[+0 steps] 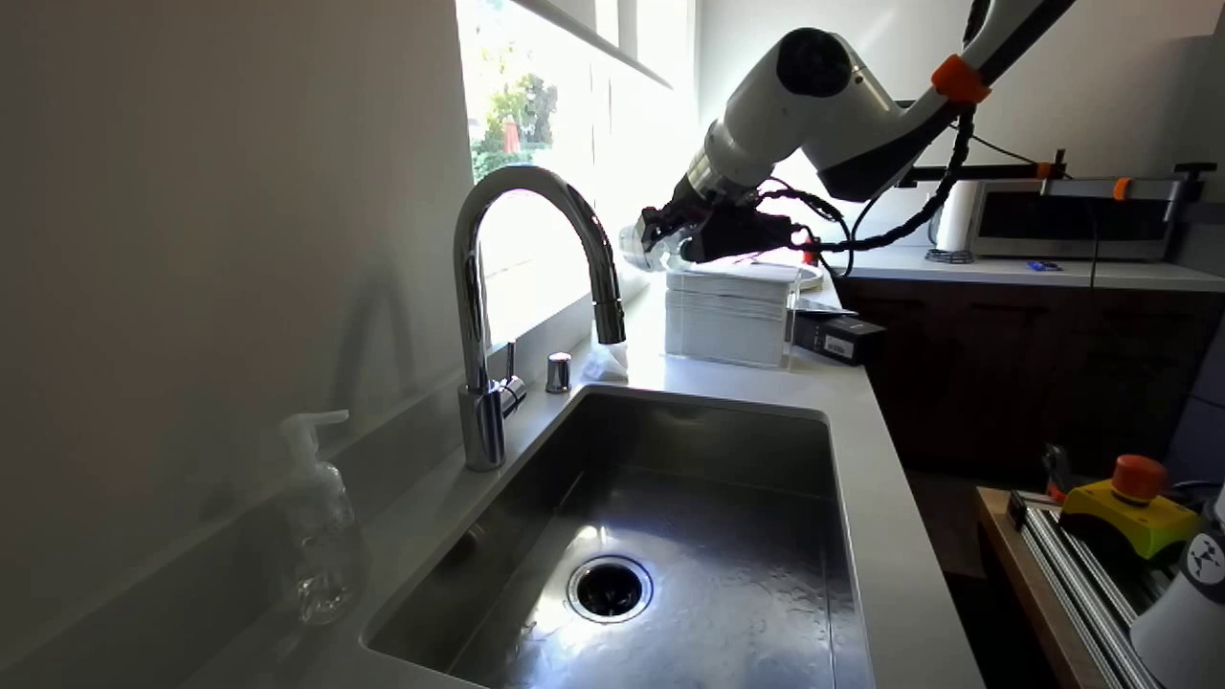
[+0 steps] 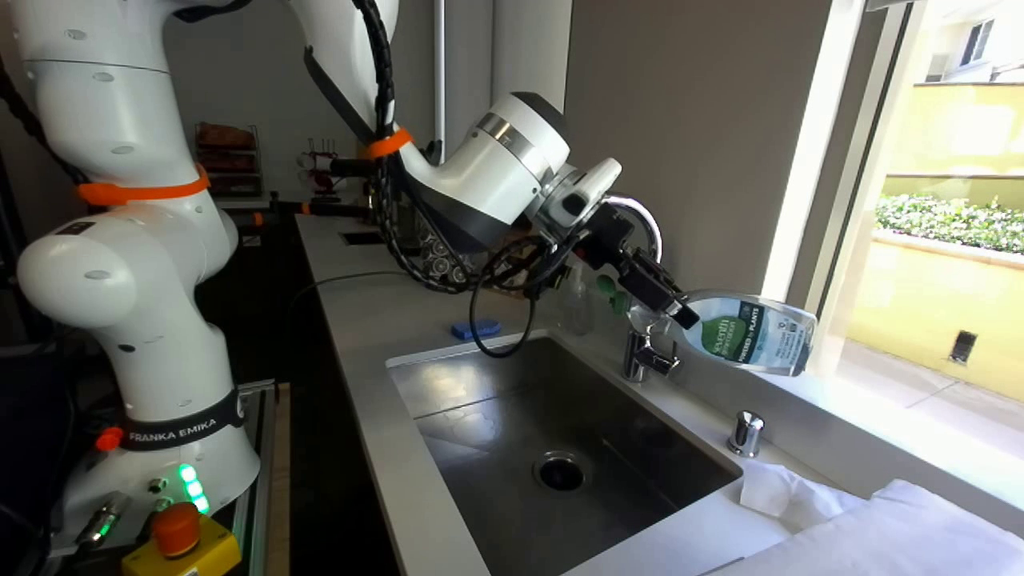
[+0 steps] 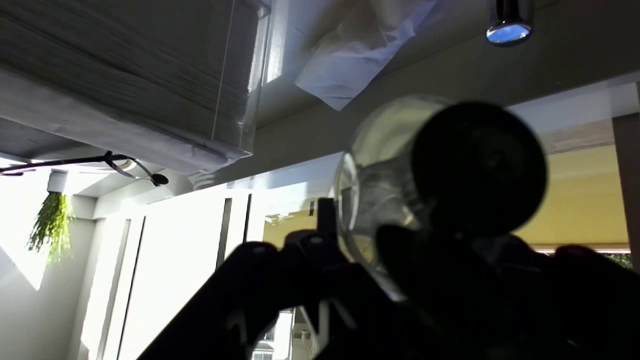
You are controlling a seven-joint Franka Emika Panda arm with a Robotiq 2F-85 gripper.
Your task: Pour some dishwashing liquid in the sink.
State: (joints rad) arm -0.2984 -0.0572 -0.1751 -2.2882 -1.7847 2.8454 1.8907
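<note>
The dishwashing liquid (image 2: 752,332) is a clear bottle with a green and blue label and a green cap that looks flipped open. In an exterior view it lies nearly level, cap end slightly higher. It also shows at the window side (image 1: 639,247) and, with its cap dark, in the wrist view (image 3: 380,170). My gripper (image 2: 684,308) is shut around the bottle near its cap end; its dark fingers (image 3: 360,240) show in the wrist view. The bottle is held in the air by the window, beyond the sink's edge. The steel sink (image 1: 708,517) with its round drain also shows here (image 2: 496,424).
The arched chrome faucet (image 1: 469,287) stands between the sink and the window wall. A clear pump bottle (image 1: 321,545), a chrome knob (image 1: 559,371), a clear box of white sheets (image 1: 727,316), crumpled white paper (image 2: 792,492) and a blue sponge (image 2: 477,329) are on the counter.
</note>
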